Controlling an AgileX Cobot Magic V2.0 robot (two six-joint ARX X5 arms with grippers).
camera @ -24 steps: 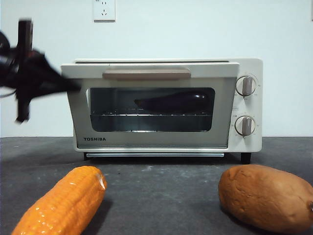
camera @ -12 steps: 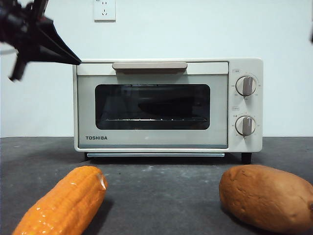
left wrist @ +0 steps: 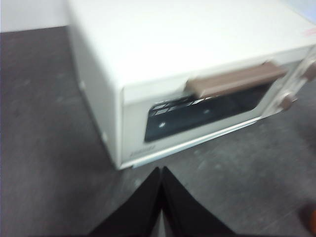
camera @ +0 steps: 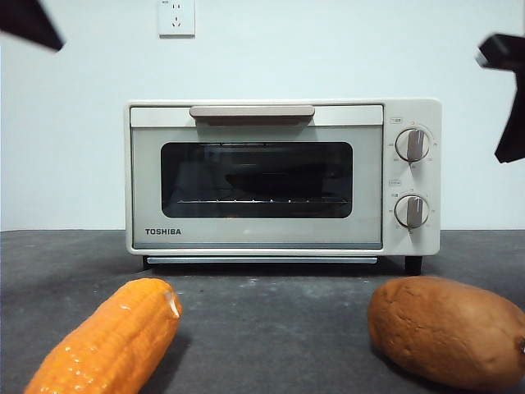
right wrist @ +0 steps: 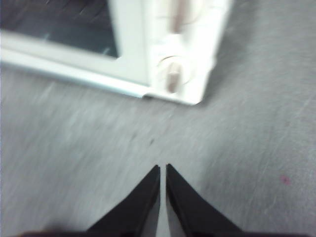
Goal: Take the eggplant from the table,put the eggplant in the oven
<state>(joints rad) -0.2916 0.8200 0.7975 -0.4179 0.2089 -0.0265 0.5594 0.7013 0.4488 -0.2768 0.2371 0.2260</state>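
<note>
The eggplant (camera: 271, 176) is lying lengthwise on the rack inside the oven (camera: 283, 176), showing only as a dark shape behind the shut glass door in the front view; neither wrist view is making it out through the glass. The oven is standing on the table (camera: 271, 308) with its beige handle (camera: 252, 112) at 12 o'clock of the door and two knobs (camera: 412, 176) at 3 o'clock. The left gripper (left wrist: 161, 170) is hanging above the table off the oven's handle-side front corner, jaws pressed together and holding nothing. The right gripper (right wrist: 163, 168) is hovering over bare table off the knob corner, jaws nearly touching, also carrying nothing. The front view is showing the corn cob (camera: 111, 341) at 7 o'clock and the sweet potato (camera: 447, 328) at 5 o'clock.
</note>
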